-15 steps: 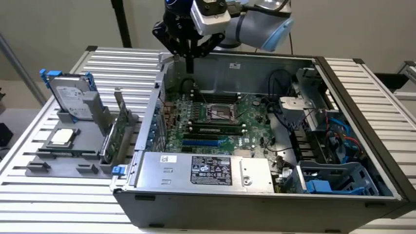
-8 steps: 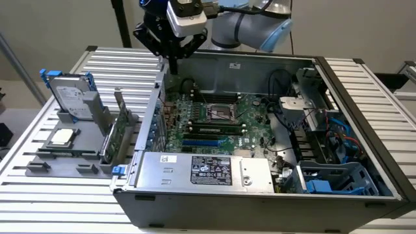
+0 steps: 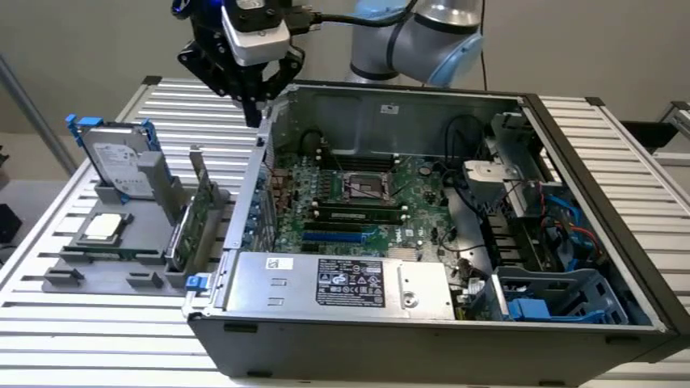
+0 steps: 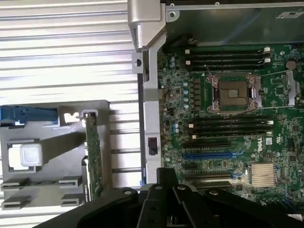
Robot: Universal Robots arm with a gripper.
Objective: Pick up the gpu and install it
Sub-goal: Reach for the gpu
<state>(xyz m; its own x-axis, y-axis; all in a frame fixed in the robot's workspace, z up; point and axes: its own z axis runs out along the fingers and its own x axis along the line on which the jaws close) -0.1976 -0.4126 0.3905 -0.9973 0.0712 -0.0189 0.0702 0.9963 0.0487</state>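
The gpu [image 3: 197, 212] stands on edge in a slot of the grey holder [image 3: 76, 267], left of the open computer case in the exterior view. Its green board faces the case and its silver bracket points up. In the wrist view the gpu [image 4: 93, 159] shows as a thin green strip. My gripper [image 3: 255, 113] hangs above the case's back left corner, well above and behind the gpu. Its fingers come together to one tip with nothing between them. In the wrist view the gripper [image 4: 167, 176] is a black mass over the case wall.
A silver hard drive with blue rails [image 3: 116, 162] and a square CPU chip [image 3: 103, 226] share the holder. The open case [image 3: 356, 323] holds the motherboard [image 3: 356, 194] with a blue card slot [image 4: 209, 154], a power supply and cables. All rests on a slatted white table [image 3: 97, 339].
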